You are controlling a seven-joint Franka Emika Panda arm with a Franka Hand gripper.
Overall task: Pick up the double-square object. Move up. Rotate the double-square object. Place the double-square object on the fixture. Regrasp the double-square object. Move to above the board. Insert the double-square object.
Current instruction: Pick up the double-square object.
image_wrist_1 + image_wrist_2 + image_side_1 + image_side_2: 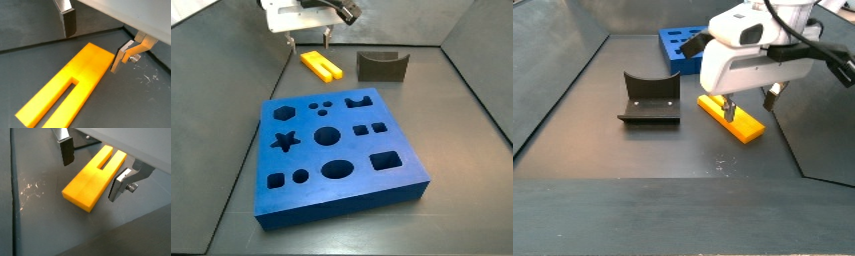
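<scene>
Jaws: spread wide, nothing pinched; in both wrist views one finger (69,22) is seen on one side of the yellow block and the other finger (125,56) on the opposite side, with gaps on both sides.
Gripper: the gripper (310,39) is held just above the solid end of the block, at the far end of the floor from the blue slab; in a side view it (744,104) is seen low over the block under the white wrist housing.
Yellow block: the yellow block (63,89) is lying flat on the dark floor (140,100), with its slot running lengthwise and two prongs pointing away from the fingers; its solid end (87,190) is placed between the fingers but is not touched by them. In side views it (321,65) (734,117) is seen resting on the floor.
Holder: the dark holder (381,66) with its notched top is set near the block, apart from it; also seen at (649,98).
Blue slab: the blue slab (345,190) with shaped holes is laid well apart from the block; the whole slab (679,45) is seen in one side view, and part of it behind the gripper in the other.
</scene>
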